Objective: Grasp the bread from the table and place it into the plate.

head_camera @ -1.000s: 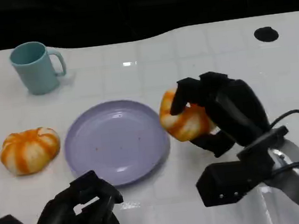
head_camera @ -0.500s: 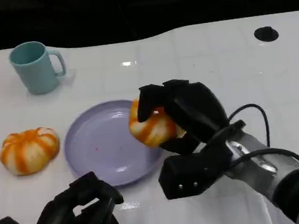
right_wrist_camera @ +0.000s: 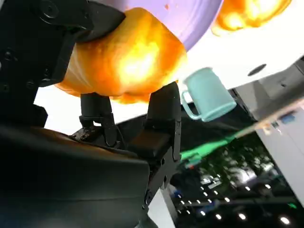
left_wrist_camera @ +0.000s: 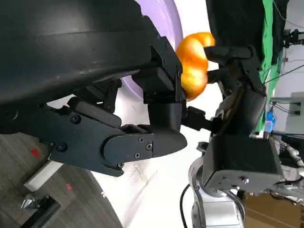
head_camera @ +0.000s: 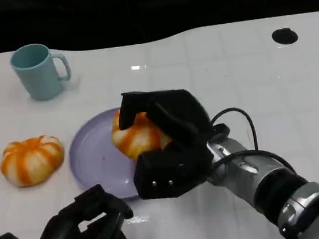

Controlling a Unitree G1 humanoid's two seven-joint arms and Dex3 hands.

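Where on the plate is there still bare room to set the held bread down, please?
The plate's left part, toward the second bread on the table, lies bare. Its right part is crowded: the right hand holds the bread over it. The plate's near rim sits close to the left hand.
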